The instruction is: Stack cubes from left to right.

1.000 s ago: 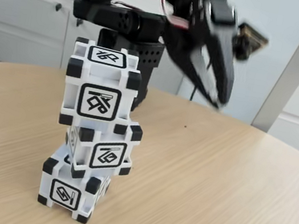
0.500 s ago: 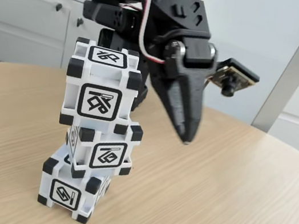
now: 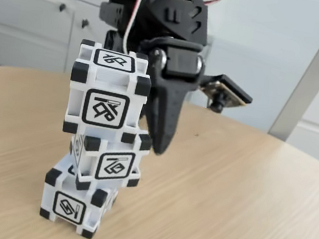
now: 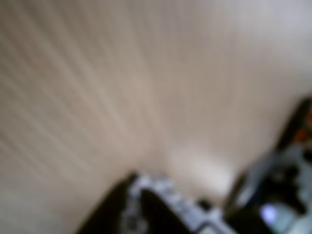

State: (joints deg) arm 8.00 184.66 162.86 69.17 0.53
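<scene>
Three white cubes with black corners stand in one stack on the wooden table in the fixed view: the top cube (image 3: 108, 97), the middle cube (image 3: 112, 162), turned a little, and the bottom cube (image 3: 76, 199). My black gripper (image 3: 160, 147) hangs point-down just right of and behind the stack, level with the middle cube. Its fingers are together and nothing is between them. The wrist view is blurred; dark fingertips show at its lower edge beside the white cubes, with bare wood above.
The round wooden table (image 3: 238, 201) has free room to the right of the stack. The arm's black base (image 3: 157, 63) stands behind the cubes. White cabinets (image 3: 29, 16) and a grey wall lie beyond the table's far edge.
The gripper has swung from the upper right down and leftward, ending close beside the stack. The three cubes have not moved.
</scene>
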